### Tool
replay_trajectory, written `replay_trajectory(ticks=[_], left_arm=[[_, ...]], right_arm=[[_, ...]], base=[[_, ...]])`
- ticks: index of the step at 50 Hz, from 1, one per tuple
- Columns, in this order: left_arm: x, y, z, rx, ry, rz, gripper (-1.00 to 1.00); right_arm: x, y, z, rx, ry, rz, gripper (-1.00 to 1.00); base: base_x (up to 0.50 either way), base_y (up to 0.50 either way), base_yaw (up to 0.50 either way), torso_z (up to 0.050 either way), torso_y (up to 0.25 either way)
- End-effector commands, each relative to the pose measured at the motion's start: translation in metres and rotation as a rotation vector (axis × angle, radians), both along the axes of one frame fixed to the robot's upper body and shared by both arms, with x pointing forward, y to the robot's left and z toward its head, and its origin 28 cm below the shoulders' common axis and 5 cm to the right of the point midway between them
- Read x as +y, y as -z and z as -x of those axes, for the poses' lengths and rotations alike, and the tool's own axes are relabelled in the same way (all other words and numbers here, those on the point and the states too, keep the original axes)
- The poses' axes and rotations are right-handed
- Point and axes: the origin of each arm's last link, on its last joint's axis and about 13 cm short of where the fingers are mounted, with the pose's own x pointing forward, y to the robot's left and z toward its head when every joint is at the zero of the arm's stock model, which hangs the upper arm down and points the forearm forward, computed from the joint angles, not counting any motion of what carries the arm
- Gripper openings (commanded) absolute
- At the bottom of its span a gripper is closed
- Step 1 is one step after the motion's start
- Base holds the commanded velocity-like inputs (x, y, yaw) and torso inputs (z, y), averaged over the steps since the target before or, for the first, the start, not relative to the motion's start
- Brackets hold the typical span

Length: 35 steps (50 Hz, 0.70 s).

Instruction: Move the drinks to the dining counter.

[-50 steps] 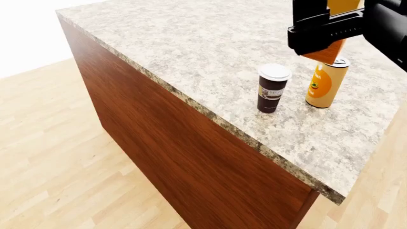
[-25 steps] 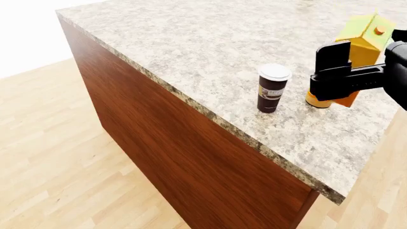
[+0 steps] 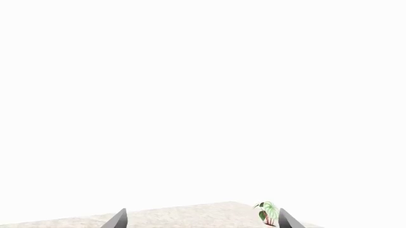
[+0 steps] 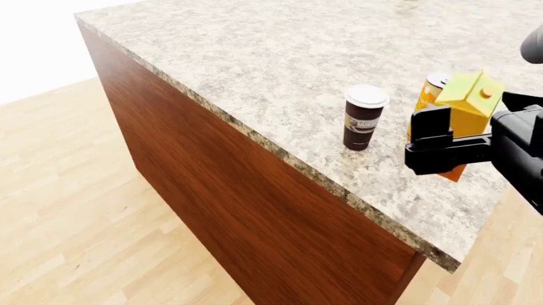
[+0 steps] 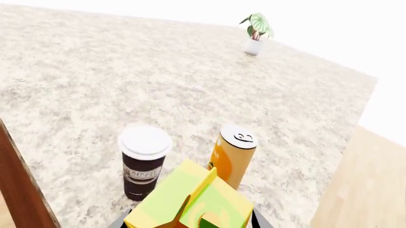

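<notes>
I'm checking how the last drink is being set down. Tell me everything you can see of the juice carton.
The juice carton is a gable-top box, seemingly cardboard, with orange sides, a yellow-green sloped roof and a small round orange cap. It leans tilted, clamped in the right gripper, over the near right part of the dining counter. The orange can stands close behind it, the paper cup apart to one side. Its base is hidden, so contact with the granite is unclear.

Three drinks are counted: one cup (image 4: 365, 117), one can (image 5: 232, 155), one carton (image 4: 469, 108). One plant (image 5: 256, 32) and one counter (image 4: 254, 63) are seen.
</notes>
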Motion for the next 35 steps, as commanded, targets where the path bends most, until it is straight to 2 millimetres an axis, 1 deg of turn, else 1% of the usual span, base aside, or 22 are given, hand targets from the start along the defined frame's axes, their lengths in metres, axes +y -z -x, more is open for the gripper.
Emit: replay_trajectory(ticks=[1,12,17,35], left_arm=[[0.000,0.000,0.000,0.001,-0.001,-0.001,1.00],[-0.001,0.000,0.002,0.000,0.000,-0.001,1.00],[-0.001,0.000,0.001,0.001,0.000,0.000,1.00],[-0.001,0.001,0.000,0.003,-0.001,-0.002,1.00]], right_arm=[[0.000,-0.007,0.004,-0.048,0.014,0.017,-1.00],[-0.001,-0.001,0.006,-0.020,0.019,0.015,-1.00],[0.000,0.004,0.005,0.000,0.017,0.010,-1.00],[0.000,0.011,0.000,0.016,0.016,0.003,-1.00]], base=[[0.00,0.00,0.00,0.000,0.000],[0.00,0.00,0.00,0.000,0.001],[0.00,0.00,0.00,0.002,0.002],[0.00,0.00,0.00,0.001,0.001]])
